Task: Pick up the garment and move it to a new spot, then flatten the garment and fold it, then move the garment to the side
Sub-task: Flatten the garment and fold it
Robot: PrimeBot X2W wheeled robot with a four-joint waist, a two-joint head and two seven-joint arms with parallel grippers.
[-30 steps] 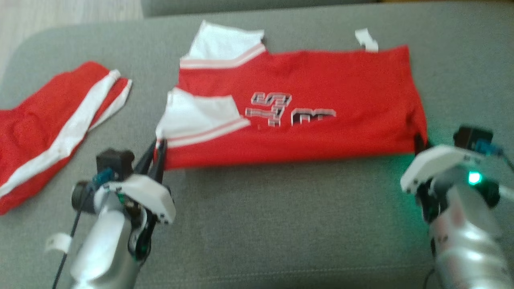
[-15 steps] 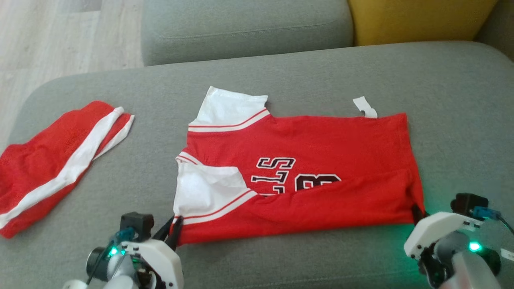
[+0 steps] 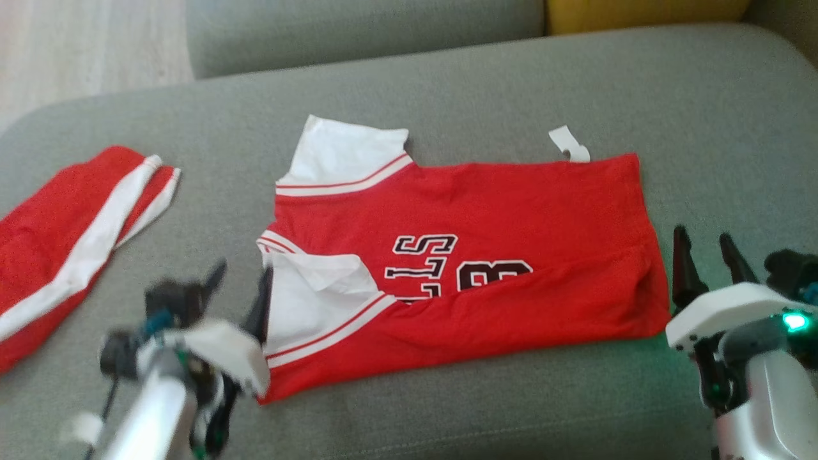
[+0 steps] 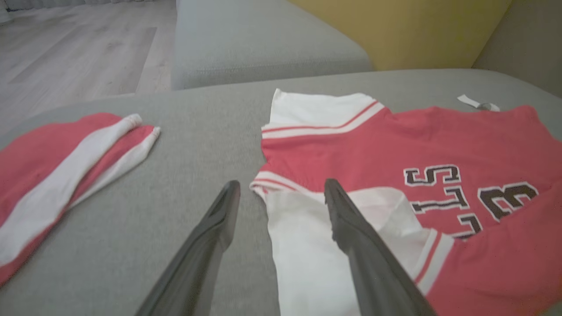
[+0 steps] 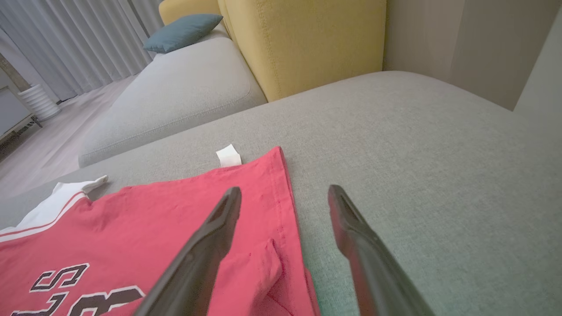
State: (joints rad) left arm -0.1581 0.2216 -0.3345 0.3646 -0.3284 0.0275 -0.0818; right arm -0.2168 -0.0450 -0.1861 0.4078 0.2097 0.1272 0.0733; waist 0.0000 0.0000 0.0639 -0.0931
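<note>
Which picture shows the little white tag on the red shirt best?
The right wrist view: the tag is near and sharp, poking out past the shirt's edge. The head view shows the tag about as large but blurrier. The left wrist view shows it tiny, far off.

Soft, even daylight fills all three views, with no hard shadows on the grey sofa seat (image 3: 447,409). The head view is slightly soft, and the left gripper (image 3: 243,271) is smeared with blur. A green lamp (image 3: 794,321) on the right arm (image 3: 760,383) tints the fabric beside it green. In the wrist views the jersey (image 4: 395,145) washes to pink, and the whites glow brightest.
</note>
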